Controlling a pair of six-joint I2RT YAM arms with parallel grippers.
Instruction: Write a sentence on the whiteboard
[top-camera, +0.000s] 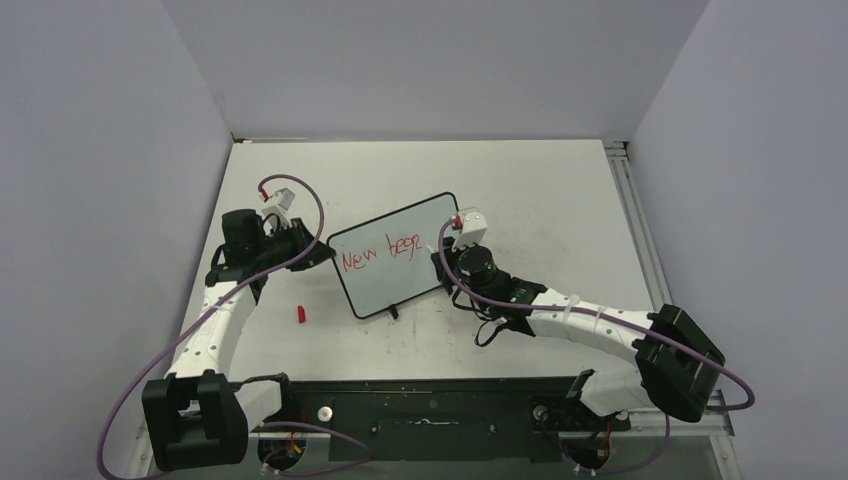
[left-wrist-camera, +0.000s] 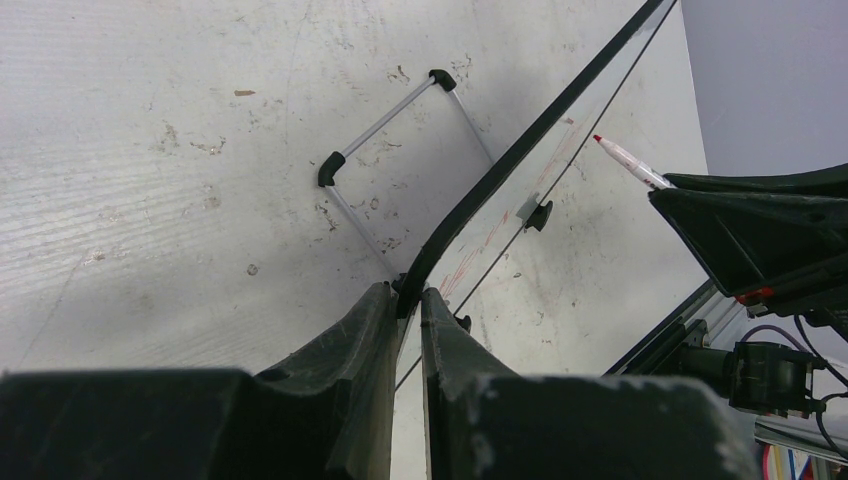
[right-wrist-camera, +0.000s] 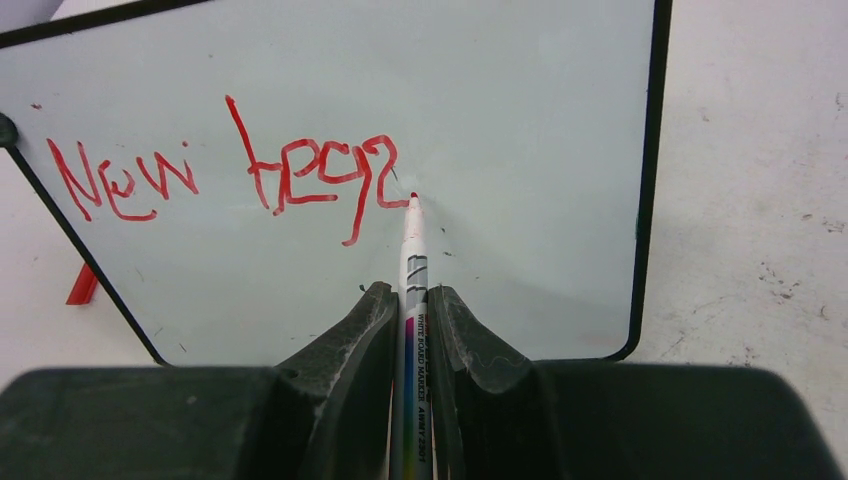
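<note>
The whiteboard (top-camera: 400, 285) stands tilted at mid-table, its black frame (left-wrist-camera: 520, 150) pinched at the left edge by my shut left gripper (left-wrist-camera: 408, 290) (top-camera: 322, 252). Red lettering, the sentence (right-wrist-camera: 230, 170) (top-camera: 380, 252), reads "New" followed by a partly formed word. My right gripper (right-wrist-camera: 408, 292) (top-camera: 452, 256) is shut on a white marker (right-wrist-camera: 412, 260), whose red tip is held off the board just right of the last letter. That marker (left-wrist-camera: 625, 160) also shows from the left wrist view, pointing at the board's face.
A red marker cap (top-camera: 300, 314) (right-wrist-camera: 82, 285) lies on the table near the board's lower left corner. The board's wire stand (left-wrist-camera: 395, 125) rests on the scuffed tabletop behind it. A metal rail (top-camera: 635, 230) runs along the table's right edge, and grey walls enclose three sides.
</note>
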